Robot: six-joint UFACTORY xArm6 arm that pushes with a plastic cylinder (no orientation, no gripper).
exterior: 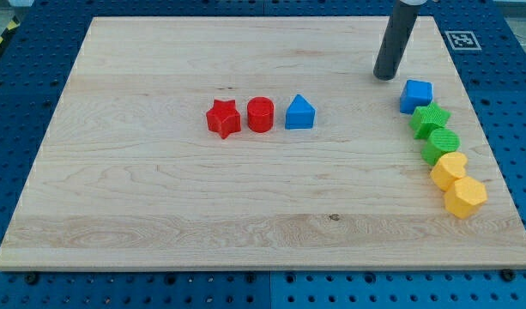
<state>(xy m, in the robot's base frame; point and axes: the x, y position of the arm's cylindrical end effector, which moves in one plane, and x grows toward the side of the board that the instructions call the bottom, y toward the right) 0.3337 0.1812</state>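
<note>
Item: my tip (384, 77), a bare rod with no claw to open or close, rests on the wooden board (160, 197) just up-left of the blue cube (415, 94), not touching, heading the green-and-yellow column at the view's right.

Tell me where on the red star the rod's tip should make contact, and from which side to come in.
There is no gripper, so it can only be pushed. My tip stands by the blue cube, far from the red star. The star's right side is crowded by the red cylinder; its left, top and bottom sides are open. Probably best: press into a notch between two points from the view's left, so the tip doesn't slip off.
</note>
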